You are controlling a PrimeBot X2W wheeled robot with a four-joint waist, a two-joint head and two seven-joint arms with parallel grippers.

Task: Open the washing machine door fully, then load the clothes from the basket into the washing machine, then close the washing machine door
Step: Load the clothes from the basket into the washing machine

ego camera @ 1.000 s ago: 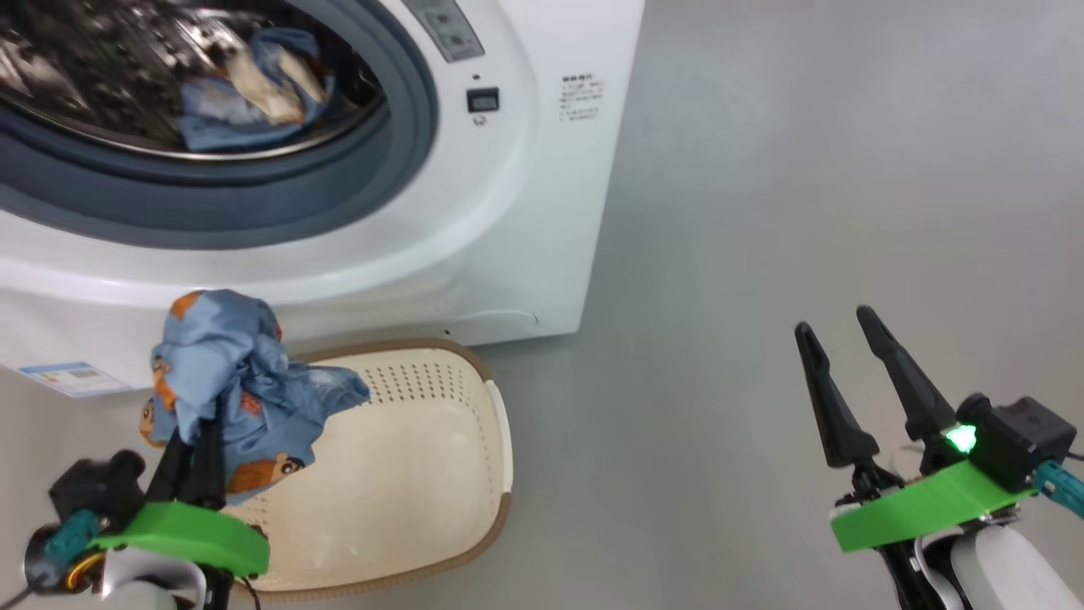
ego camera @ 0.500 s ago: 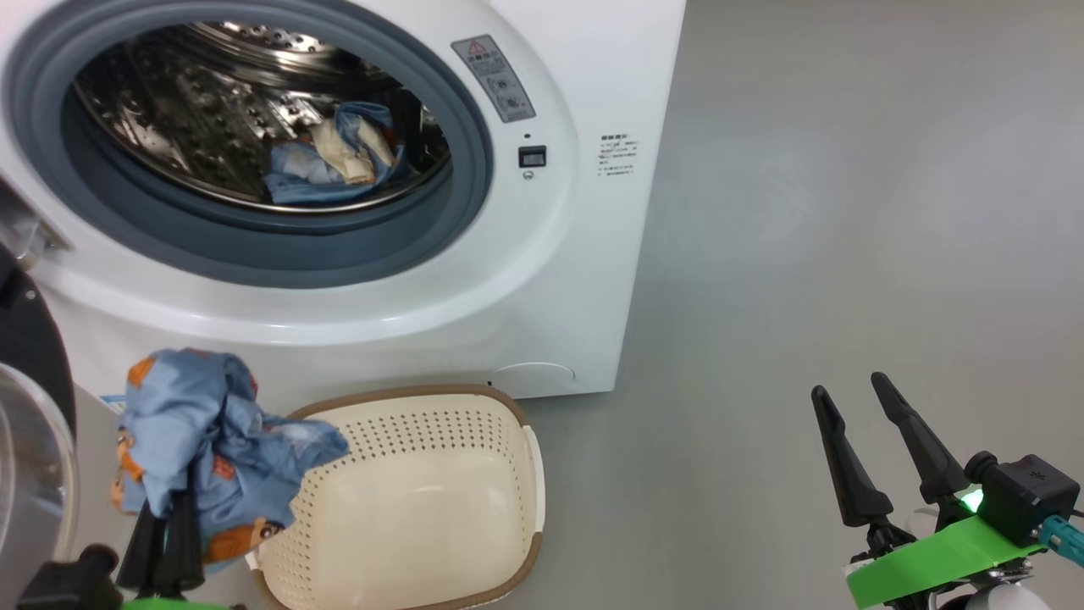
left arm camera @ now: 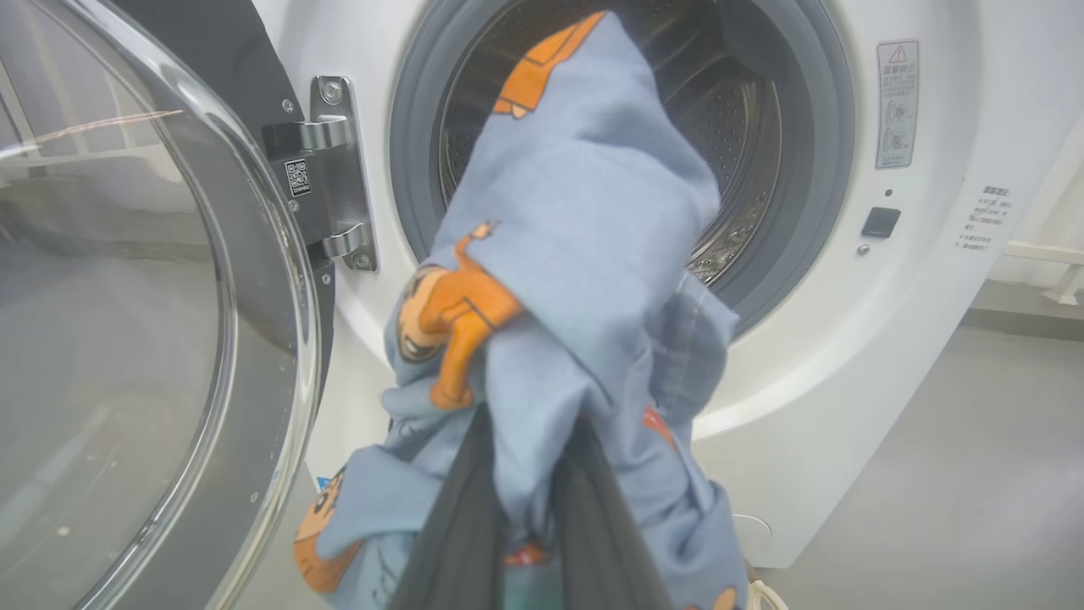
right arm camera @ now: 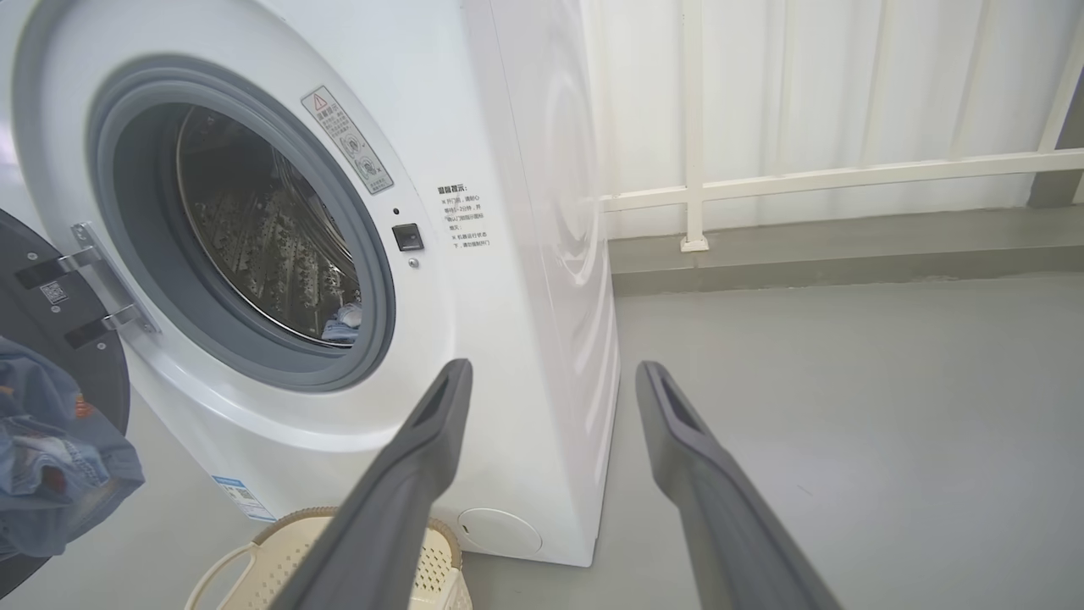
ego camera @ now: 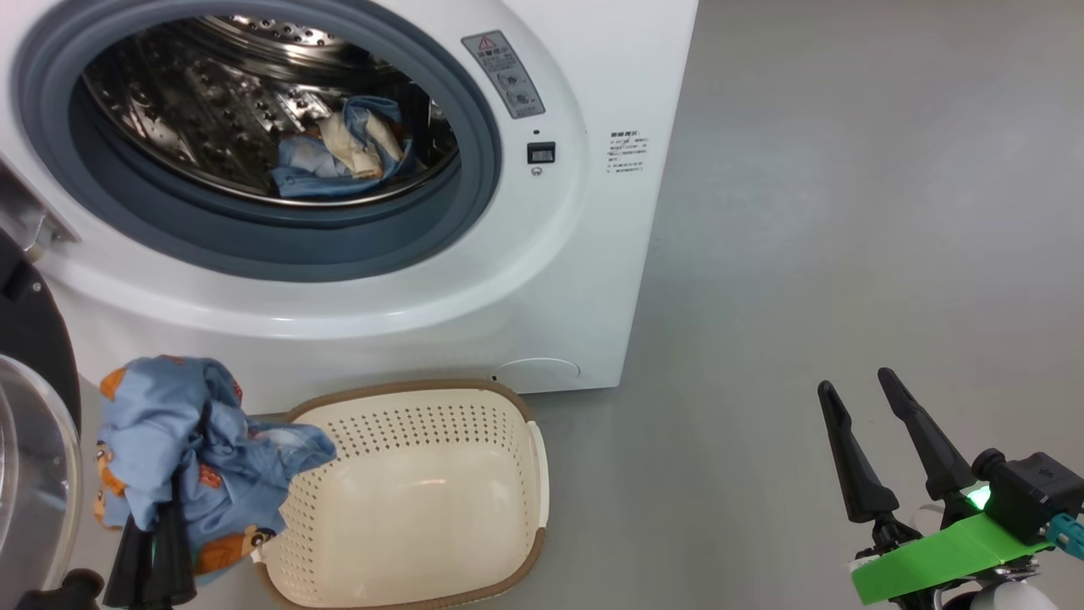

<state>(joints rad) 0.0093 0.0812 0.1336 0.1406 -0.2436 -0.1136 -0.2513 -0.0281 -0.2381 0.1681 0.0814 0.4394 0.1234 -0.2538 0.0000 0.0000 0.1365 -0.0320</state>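
Pinched bear-print clothes (ego camera: 169,424) in the left gripper (left arm camera: 532,474) by the basket (ego camera: 406,387), before the washing machine (ego camera: 593,254); held right gripper (ego camera: 855,381) spread, empty

The head camera is looking forward and steeply down from above, taking in the washing machine (ego camera: 550,280) front, the basket (ego camera: 406,387) below it and the grey floor (ego camera: 847,212) to the right; the left wrist camera is sitting low and close, facing the drum (left arm camera: 741,161) almost head-on, with the clothes (left arm camera: 584,254) crowding its centre and the washing machine door (left arm camera: 110,339) at its left; the right wrist camera is standing farther right, viewing the machine obliquely toward a white railing (right arm camera: 847,176); all three are sharing the drum opening and the warning label (ego camera: 503,74).
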